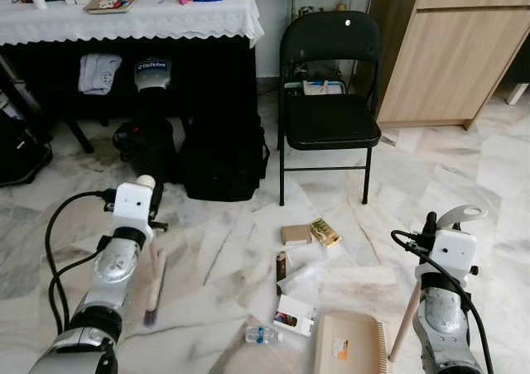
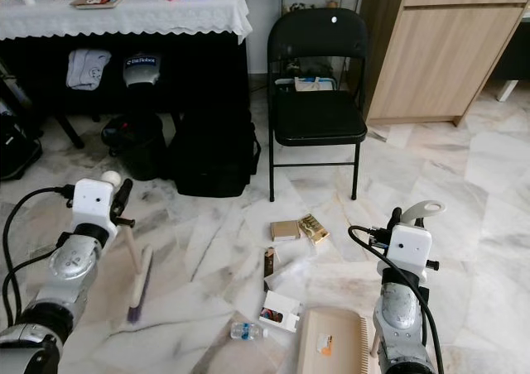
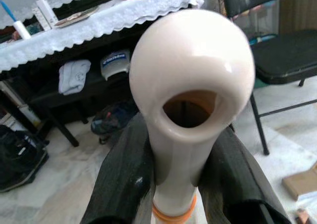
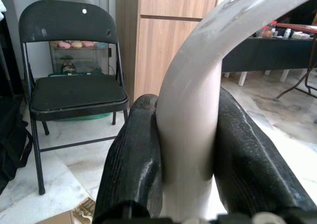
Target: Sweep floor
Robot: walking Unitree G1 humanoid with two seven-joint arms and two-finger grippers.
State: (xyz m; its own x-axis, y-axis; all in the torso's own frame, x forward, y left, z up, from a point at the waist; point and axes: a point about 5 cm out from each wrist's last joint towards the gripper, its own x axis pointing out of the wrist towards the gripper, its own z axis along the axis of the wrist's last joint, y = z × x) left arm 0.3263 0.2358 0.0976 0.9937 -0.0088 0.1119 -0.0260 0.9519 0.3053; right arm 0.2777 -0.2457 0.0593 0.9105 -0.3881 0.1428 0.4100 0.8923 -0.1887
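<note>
My left gripper [image 3: 181,154] is shut on the cream, hole-tipped top of a short broom handle [image 1: 146,181]. The broom's brush head [image 1: 152,295] rests on the marble floor at my left. My right gripper [image 4: 188,135] is shut on the curved white grip of the dustpan handle [image 1: 461,215]. Its wooden stick [image 1: 403,324] slants down to the beige dustpan [image 1: 352,345] lying flat on the floor. Litter lies between them: a small brown box [image 1: 296,234], a gold packet [image 1: 325,232], a dark wrapper [image 1: 281,272], a white carton [image 1: 294,314] and a small clear bottle [image 1: 263,334].
A black folding chair [image 1: 330,117] stands just beyond the litter. Behind it on the left is a table with a white lace cloth [image 1: 132,18], with black bags [image 1: 222,159] under it. A wooden cabinet [image 1: 447,51] stands at the back right.
</note>
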